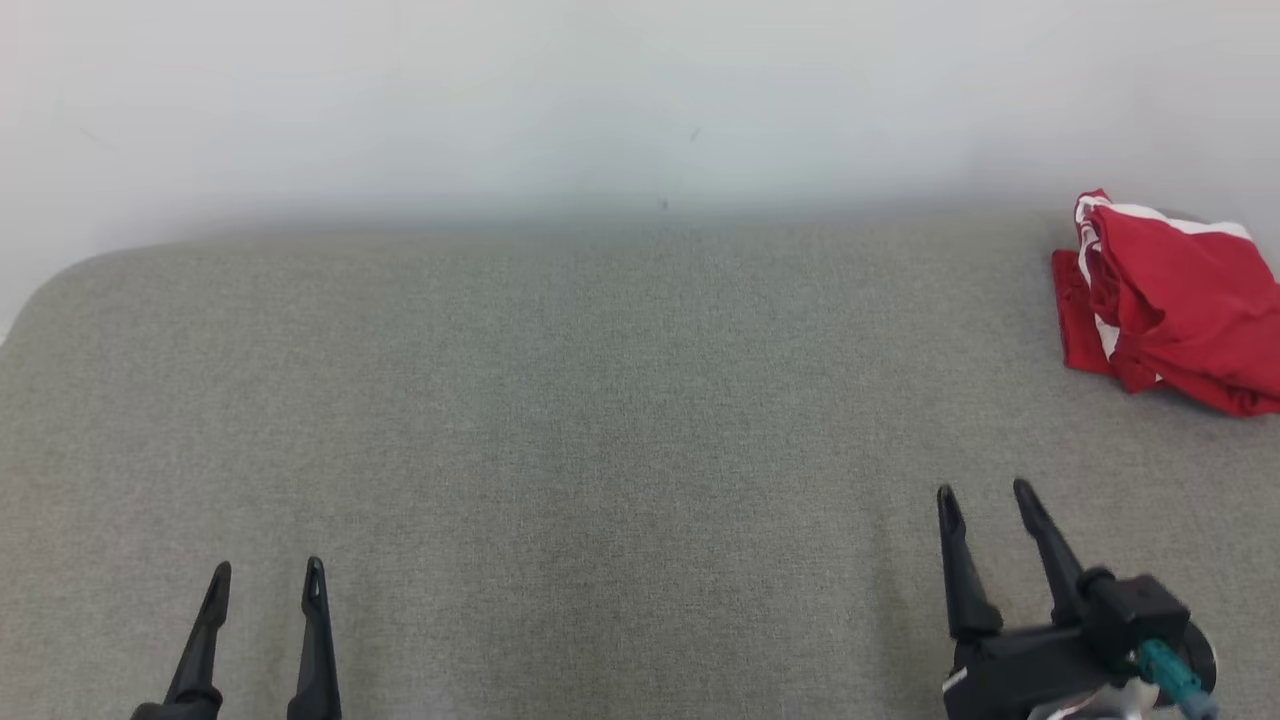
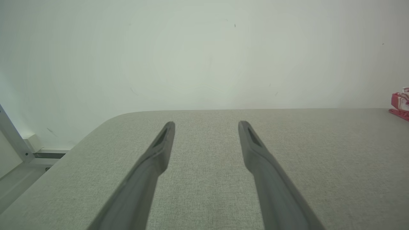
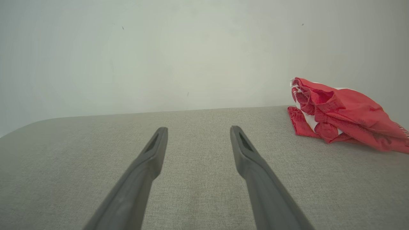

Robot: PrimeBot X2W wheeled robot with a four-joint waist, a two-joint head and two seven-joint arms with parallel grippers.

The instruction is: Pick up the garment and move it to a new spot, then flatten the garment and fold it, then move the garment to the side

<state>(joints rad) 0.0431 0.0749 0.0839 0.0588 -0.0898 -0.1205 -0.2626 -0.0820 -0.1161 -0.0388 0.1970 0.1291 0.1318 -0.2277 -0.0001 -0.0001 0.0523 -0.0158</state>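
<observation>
A crumpled red garment point(image 1: 1170, 300) with white trim lies in a heap at the far right of the grey fabric table point(image 1: 600, 420), partly cut off by the head view's right edge. From the right wrist it appears as a rumpled red garment point(image 3: 342, 116) ahead and to the right, and a sliver of the garment point(image 2: 401, 105) shows at the left wrist view's right edge. My right gripper point(image 1: 985, 495) hovers open above the table, nearer than the heap and left of it. My left gripper point(image 1: 268, 570) stands open at the lower left, empty.
A pale wall point(image 1: 640, 100) rises directly behind the table's far edge. The table's far left corner point(image 2: 121, 116) is rounded, with a metal frame and floor point(image 2: 19, 150) beyond it.
</observation>
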